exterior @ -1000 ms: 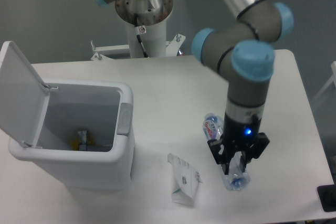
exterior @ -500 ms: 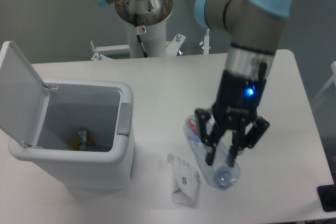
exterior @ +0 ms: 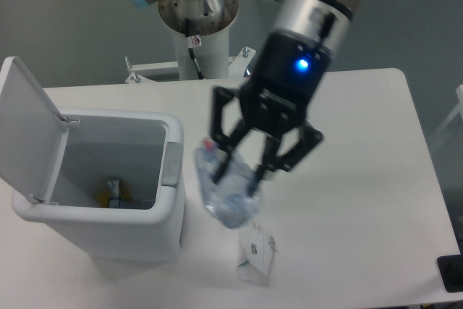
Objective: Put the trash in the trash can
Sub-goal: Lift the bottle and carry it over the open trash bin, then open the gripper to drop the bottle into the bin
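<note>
My gripper (exterior: 239, 179) is shut on the clear plastic water bottle (exterior: 219, 197) and holds it in the air, just right of the trash can's rim. The bottle's red-and-blue label shows near its upper end. The white trash can (exterior: 101, 179) stands at the left with its lid (exterior: 25, 124) open and its grey push tab (exterior: 171, 164) facing the bottle. The white cardboard piece (exterior: 257, 251) lies on the table below the bottle, partly covered by it in the view.
Some yellow and white litter (exterior: 114, 193) lies at the bottom of the trash can. The arm's base column (exterior: 197, 27) stands at the back of the white table (exterior: 362, 179). A dark object (exterior: 452, 273) sits at the table's front right corner.
My gripper lifted the bottle off the table at the right and carried it up and to the left, close to the trash can's right rim.
</note>
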You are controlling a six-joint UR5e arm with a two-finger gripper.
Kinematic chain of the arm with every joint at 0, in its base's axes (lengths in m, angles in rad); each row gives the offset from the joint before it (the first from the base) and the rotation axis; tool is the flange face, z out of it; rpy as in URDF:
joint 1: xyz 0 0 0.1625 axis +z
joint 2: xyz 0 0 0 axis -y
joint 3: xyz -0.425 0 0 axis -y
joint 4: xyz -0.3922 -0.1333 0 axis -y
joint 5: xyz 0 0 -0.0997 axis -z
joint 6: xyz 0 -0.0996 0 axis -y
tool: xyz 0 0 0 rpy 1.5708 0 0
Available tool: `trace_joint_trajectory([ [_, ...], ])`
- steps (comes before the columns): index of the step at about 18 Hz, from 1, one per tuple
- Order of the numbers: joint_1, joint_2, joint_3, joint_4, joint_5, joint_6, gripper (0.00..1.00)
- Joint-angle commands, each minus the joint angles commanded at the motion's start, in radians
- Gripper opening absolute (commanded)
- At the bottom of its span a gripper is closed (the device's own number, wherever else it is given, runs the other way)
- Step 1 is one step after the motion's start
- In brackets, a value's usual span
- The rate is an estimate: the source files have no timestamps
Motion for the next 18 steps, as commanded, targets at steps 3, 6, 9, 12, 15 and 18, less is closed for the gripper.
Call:
trace_joint_trajectory([
  [3, -0.048, 0.000, -0.011, 0.000, 0.000, -0.002, 0.19],
  [6, -0.075, -0.002, -0.038, 0.000, 0.000, -0.002, 0.20],
  [9, -0.085, 0.003, -0.067, 0.000, 0.000, 0.000, 0.21],
  [12, -0.086, 0.003, -0.080, 0.000, 0.000, 0.000, 0.23],
  [15, -0.086, 0.005, -0.098, 0.003, 0.002, 0.009, 0.24],
  [18, -0.086, 0.012, -0.129, 0.035, 0.002, 0.012, 0.26],
])
